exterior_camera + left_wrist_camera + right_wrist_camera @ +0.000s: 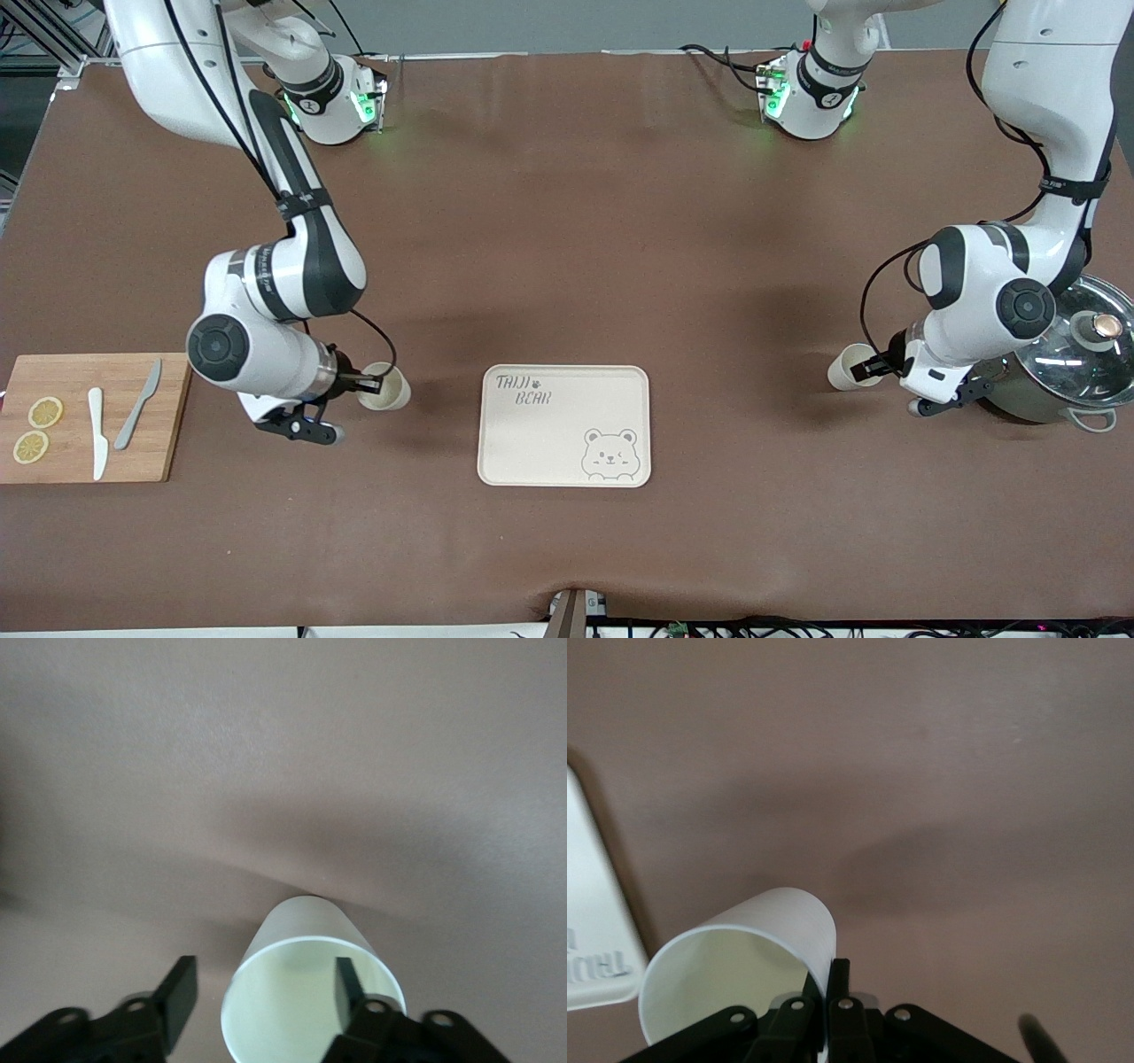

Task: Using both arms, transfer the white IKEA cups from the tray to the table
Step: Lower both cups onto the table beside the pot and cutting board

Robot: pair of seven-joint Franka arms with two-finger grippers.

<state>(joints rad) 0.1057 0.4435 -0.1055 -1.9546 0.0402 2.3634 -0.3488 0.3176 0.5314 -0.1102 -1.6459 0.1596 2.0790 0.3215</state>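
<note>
One white cup [395, 395] is by the tray's [567, 443] edge toward the right arm's end. My right gripper [368, 384] is shut on its rim wall, one finger inside and one outside; the right wrist view shows the gripper [833, 970] and the cup [780, 912]. The other white cup [843, 372] is toward the left arm's end, beside the pot. My left gripper [877, 365] is open astride its rim. In the left wrist view one finger [347, 985] is inside the cup [306, 921] and the other stands apart outside.
A bear-printed tray lies at the table's middle; its edge shows in the right wrist view [589, 930]. A grey-green pot with a glass lid [1076, 354] stands close under the left arm. A wooden cutting board [66, 452] with two knives and lemon slices lies at the right arm's end.
</note>
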